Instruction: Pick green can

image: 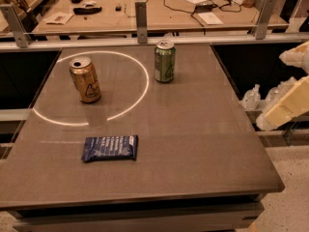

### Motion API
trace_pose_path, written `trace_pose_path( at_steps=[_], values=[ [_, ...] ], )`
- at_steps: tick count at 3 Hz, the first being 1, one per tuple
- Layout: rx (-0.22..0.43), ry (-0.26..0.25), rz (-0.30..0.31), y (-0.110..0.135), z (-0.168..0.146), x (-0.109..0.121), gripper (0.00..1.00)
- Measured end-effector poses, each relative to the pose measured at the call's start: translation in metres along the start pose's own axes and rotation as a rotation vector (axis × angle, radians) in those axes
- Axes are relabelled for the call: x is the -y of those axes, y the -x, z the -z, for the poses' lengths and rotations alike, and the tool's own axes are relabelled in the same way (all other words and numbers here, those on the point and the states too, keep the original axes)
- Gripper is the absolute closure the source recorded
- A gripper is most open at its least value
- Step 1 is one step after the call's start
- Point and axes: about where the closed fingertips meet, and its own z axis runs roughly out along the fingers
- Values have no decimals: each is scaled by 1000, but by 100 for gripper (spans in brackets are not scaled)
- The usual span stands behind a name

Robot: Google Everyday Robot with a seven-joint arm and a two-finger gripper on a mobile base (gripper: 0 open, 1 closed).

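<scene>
The green can (164, 62) stands upright at the back middle of the dark table (193, 144), with a silver top and a pale triangular logo on its side. It stands just outside the right rim of a white ring of light (145, 81). My gripper (286, 108) is a cream-coloured shape at the right edge of the camera view. It hangs beyond the table's right edge, far right of the can and a little nearer to me. It touches nothing.
A gold can (85, 79) stands upright inside the ring at the back left. A dark blue snack packet (110, 148) lies flat at the front left. A metal rail (141, 16) runs behind the table, and beyond it is a cluttered wooden bench (159, 8).
</scene>
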Motion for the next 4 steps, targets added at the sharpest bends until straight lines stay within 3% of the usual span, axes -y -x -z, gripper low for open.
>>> trace_pose_path(
  at_steps=[1,2,3,4],
  values=[
    [137,-10,-108,-7,-11,4,0],
    [283,3,-146,-9,-24,6,0],
    [392,39,-131,-9,-37,8,0],
    [445,64,-158,-15,-47,3,0]
  ],
)
